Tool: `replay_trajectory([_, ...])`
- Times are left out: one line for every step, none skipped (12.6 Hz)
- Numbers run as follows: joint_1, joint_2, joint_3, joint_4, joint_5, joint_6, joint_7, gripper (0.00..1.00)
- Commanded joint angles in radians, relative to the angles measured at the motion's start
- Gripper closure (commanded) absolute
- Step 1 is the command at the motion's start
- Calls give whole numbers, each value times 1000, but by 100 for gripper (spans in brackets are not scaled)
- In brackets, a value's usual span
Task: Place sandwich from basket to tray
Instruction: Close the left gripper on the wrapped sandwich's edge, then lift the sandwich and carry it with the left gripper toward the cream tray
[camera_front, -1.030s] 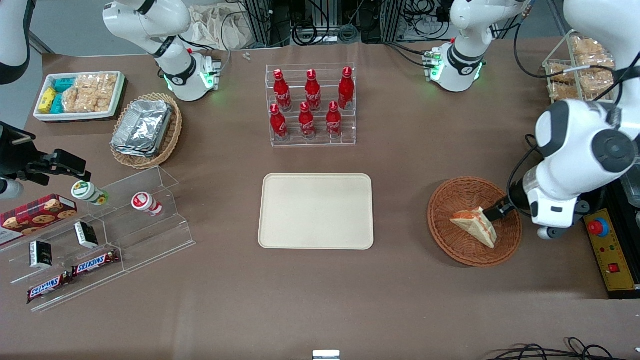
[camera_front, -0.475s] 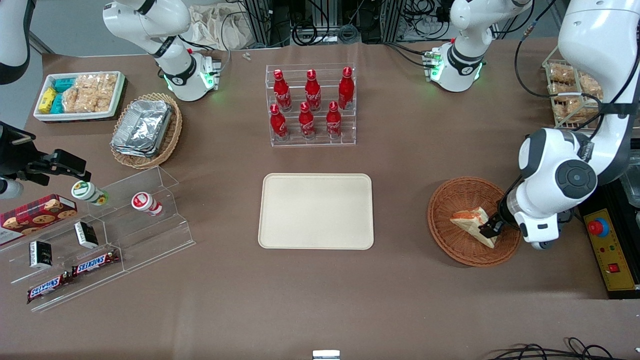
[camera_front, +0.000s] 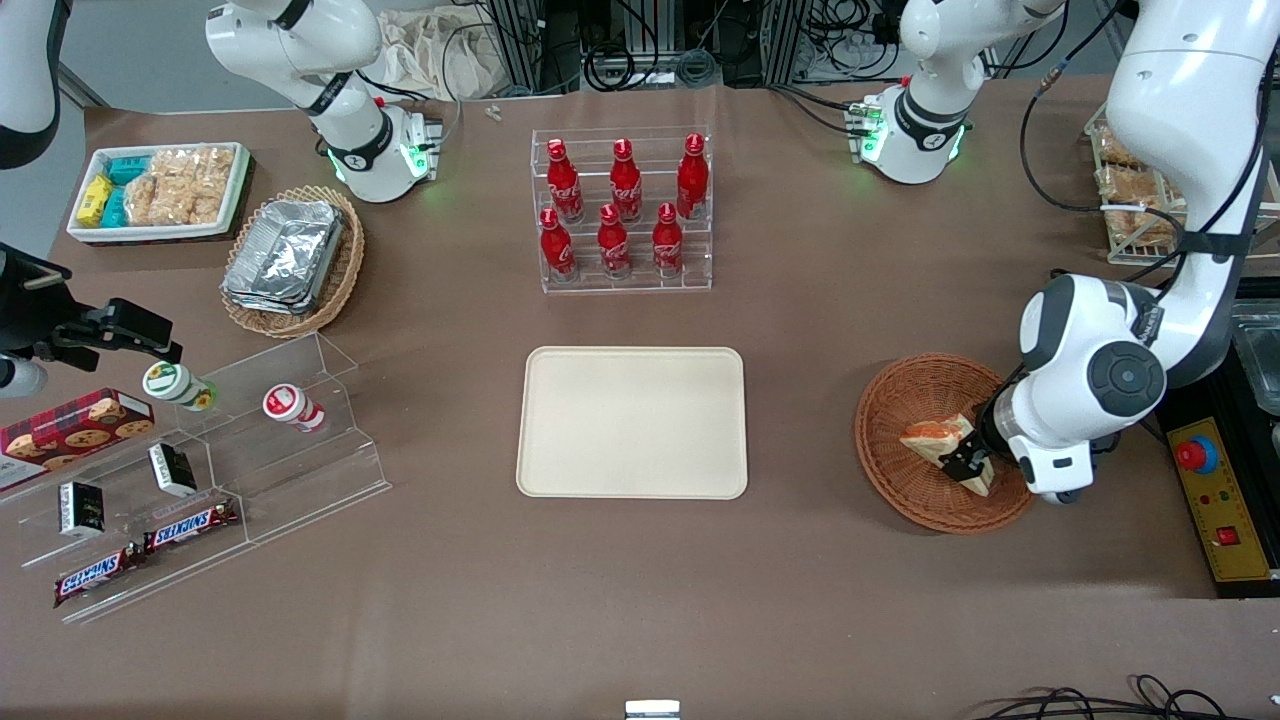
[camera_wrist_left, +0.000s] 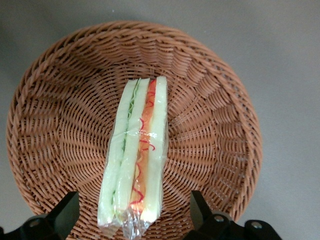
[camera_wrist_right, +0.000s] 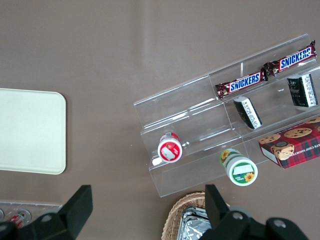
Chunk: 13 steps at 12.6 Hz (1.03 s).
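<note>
Sandwich (camera_wrist_left: 134, 155), a triangular wedge of pale bread with green and orange-red filling under clear wrap, lies on its side in the round reddish-brown wicker basket (camera_wrist_left: 215, 130), which sits on the brown worktop (camera_front: 800, 420) toward the working arm's end. In the wrist view its long axis runs from about twelve o'clock to six o'clock, layered edge facing up, and its six o'clock end reaches in between the two dark fingers (camera_wrist_left: 62, 215). The left arm's gripper (camera_front: 960, 462) hangs low over the basket with its jaws spread wide, one finger on each broad face of the wedge, gripping nothing yet. So the closing line crosses the sandwich's thin dimension, which looks right for a squeeze on the bread faces. In the front view the large cream-beige rectangular tray (camera_front: 632, 421) lies at about nine o'clock from the basket, well apart and bare.
</note>
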Motion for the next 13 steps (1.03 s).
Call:
replay_trajectory([2,7,-2,-9,29,26,-46,0])
replay_trajectory([2,17,-2,-11,30,27,-44,0])
replay_trajectory([2,26,-2,-11,32,30,-44,0])
replay_trajectory([2,32,0,-6,37,35,-44,5])
replay_trajectory([4,38,0,-3,37,36,-46,32])
replay_trajectory([6,41,0,1,37,38,-46,53])
replay_trajectory([4,58,0,7,37,49,-46,67])
replay_trajectory([3,63,0,9,37,62,-46,85])
replay_trajectory([1,63,0,9,37,67,-47,100])
replay_trajectory([1,63,0,10,37,67,-47,100])
replay_trajectory([1,63,0,20,37,66,-53,100])
replay_trajectory([1,61,0,33,37,60,-61,100])
replay_trajectory([2,52,0,55,35,44,-61,100])
